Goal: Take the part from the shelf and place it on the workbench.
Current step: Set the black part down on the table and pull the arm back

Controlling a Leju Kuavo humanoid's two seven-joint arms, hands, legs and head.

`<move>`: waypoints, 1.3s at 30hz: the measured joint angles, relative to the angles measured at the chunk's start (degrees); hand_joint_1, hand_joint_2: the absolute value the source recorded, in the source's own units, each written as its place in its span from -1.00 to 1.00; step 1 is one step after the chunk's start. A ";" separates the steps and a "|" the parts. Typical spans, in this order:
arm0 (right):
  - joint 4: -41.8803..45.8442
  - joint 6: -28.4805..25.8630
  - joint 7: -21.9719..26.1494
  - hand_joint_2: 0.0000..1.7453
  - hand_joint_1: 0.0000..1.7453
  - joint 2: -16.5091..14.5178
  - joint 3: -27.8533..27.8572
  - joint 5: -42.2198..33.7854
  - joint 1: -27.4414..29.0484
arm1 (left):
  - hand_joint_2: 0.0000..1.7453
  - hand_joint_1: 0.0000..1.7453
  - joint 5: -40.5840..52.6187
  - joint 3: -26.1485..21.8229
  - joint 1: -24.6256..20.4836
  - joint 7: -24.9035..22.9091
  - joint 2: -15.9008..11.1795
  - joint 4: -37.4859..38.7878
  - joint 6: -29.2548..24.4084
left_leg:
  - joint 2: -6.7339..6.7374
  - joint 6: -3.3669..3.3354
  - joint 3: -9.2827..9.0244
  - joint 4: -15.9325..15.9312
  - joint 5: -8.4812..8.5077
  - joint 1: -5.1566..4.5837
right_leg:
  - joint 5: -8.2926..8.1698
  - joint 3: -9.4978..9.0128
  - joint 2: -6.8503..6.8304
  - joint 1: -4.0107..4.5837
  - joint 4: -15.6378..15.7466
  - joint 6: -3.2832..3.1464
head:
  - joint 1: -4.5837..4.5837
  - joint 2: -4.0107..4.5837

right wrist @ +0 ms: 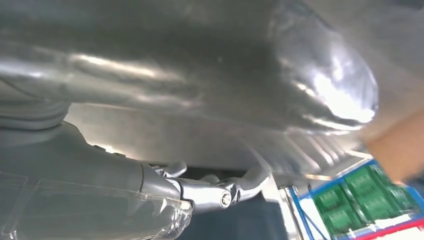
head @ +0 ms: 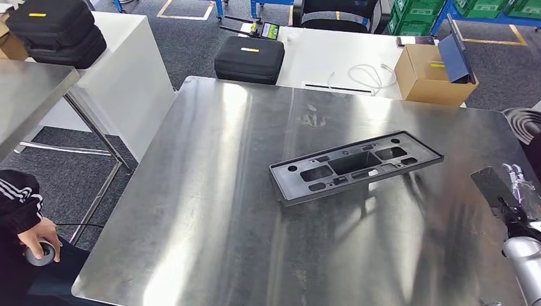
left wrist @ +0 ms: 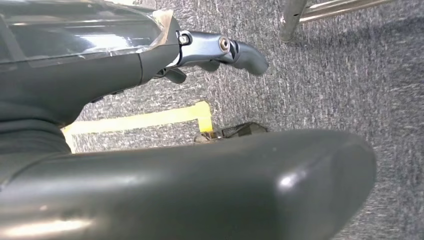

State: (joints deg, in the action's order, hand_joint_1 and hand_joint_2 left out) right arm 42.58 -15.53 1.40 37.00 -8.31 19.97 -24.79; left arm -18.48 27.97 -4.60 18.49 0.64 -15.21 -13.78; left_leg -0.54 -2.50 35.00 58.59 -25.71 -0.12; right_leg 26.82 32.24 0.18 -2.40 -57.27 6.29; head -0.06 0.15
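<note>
Black part lies flat on the workbench — right hand apart, empty; fingers loose.

One black plastic part lay on one steel bench. Behind it stood one white table carrying one black zip case, one open cardboard box, one white cable and one handheld controller. To the left, two more black cases were stacked on another white table, beside a second steel bench. One person's hand gripped one grey knob. Several green crates stood at the back.
</note>
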 joint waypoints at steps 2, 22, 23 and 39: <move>-0.37 -0.17 0.25 -1.00 -1.00 -0.10 0.00 0.27 -0.07 | -1.00 -1.00 -0.20 0.03 0.00 0.05 0.02 0.01 -0.01 | 0.05 0.44 0.09 0.17 -0.18 0.16 | -0.16 0.15 0.05 -0.17 -0.13 -1.09 | -0.11 0.00; -1.42 -1.46 0.36 -1.00 -1.00 -0.56 1.02 1.86 -0.41 | -1.00 -1.00 -0.83 0.51 -0.16 0.21 0.26 0.01 -0.57 | 0.36 -2.13 -0.78 -0.61 -0.26 -0.36 | 5.26 6.53 -0.13 0.71 -12.60 -2.09 | 0.15 0.00; -1.49 -1.51 0.26 -1.00 -1.00 -0.76 1.08 2.01 -0.33 | -1.00 -1.00 -0.85 0.55 -0.15 0.18 0.33 0.02 -0.58 | 0.36 -2.14 -0.74 -0.60 -0.24 -0.37 | 6.05 7.75 -0.13 0.70 -15.39 -1.87 | 0.14 0.00; -2.60 -1.91 0.64 -1.00 -1.00 -2.05 2.48 3.40 -1.16 | -1.00 -1.00 -1.15 0.68 -0.50 -0.28 0.47 0.01 -0.58 | 0.31 0.90 6.51 16.34 -8.86 -0.09 | -0.70 0.51 -0.19 0.37 -0.06 -3.51 | -0.28 0.00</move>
State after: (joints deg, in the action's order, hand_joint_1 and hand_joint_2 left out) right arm 39.98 -17.44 2.04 34.95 -5.83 23.38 -25.95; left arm -19.63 28.64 -5.10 18.21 1.11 -15.20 -14.37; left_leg -0.23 -1.60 41.51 74.93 -34.57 -0.20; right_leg 26.12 32.75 -0.01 -2.02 -57.33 2.77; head -0.34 0.15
